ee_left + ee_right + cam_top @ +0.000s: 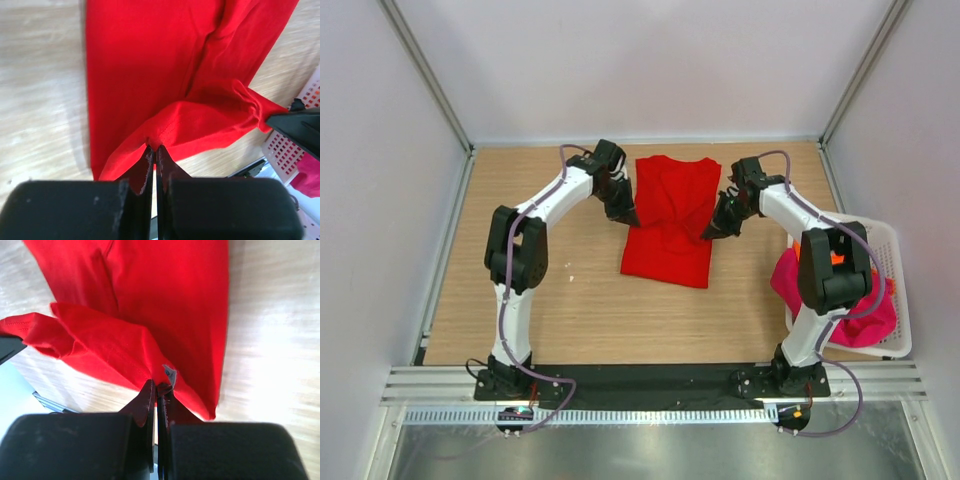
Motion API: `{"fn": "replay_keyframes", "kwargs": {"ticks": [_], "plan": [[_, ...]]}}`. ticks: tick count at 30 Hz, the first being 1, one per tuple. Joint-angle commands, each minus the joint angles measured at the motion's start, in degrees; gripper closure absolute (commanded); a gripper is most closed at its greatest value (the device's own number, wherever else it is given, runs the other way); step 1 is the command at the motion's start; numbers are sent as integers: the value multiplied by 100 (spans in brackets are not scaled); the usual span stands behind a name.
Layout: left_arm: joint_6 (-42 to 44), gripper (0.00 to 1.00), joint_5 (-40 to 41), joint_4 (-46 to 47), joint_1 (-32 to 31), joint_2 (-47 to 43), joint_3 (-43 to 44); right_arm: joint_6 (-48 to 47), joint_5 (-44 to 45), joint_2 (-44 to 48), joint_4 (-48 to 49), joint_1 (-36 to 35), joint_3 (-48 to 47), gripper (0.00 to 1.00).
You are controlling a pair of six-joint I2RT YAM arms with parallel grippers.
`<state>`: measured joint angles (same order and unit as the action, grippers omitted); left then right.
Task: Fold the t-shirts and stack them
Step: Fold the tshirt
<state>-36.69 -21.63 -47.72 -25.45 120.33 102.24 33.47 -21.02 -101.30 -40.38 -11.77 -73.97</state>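
The bright red t-shirt (pixel 668 222) lies on the wooden table at centre back, partly folded. My left gripper (pixel 628 214) is shut on its left edge; the left wrist view shows red cloth (pixel 150 75) pinched at the fingertips (pixel 154 148). My right gripper (pixel 712 232) is shut on its right edge; the right wrist view shows a hem fold with a small grey label pinched there (pixel 159 386), the shirt (pixel 165 295) spreading beyond. The magenta-pink t-shirt (pixel 790 280) hangs out of the basket. A bit of the orange t-shirt (pixel 837 258) peeks out behind the right arm.
The white lattice basket (pixel 890 300) stands at the right table edge, also in the left wrist view (pixel 287 150). White walls and metal posts enclose the table. A black base strip runs along the near edge (pixel 640 375).
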Motion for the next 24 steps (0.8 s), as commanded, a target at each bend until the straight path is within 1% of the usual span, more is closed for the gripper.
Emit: {"fn": "replay_keyframes", "kwargs": {"ticks": [1, 7, 14, 24], "plan": [[13, 100, -377, 281, 32, 200, 411, -183, -201, -214, 127, 96, -494, 99], [4, 100, -447, 272, 75, 604, 683, -184, -315, -513, 101, 280, -662, 99], [-40, 100, -518, 264, 154, 860, 903, -113, -368, -742, 171, 342, -688, 99], [-102, 100, -500, 290, 313, 1070, 1132, 45, -324, -1032, 232, 412, -1048, 99]]}}
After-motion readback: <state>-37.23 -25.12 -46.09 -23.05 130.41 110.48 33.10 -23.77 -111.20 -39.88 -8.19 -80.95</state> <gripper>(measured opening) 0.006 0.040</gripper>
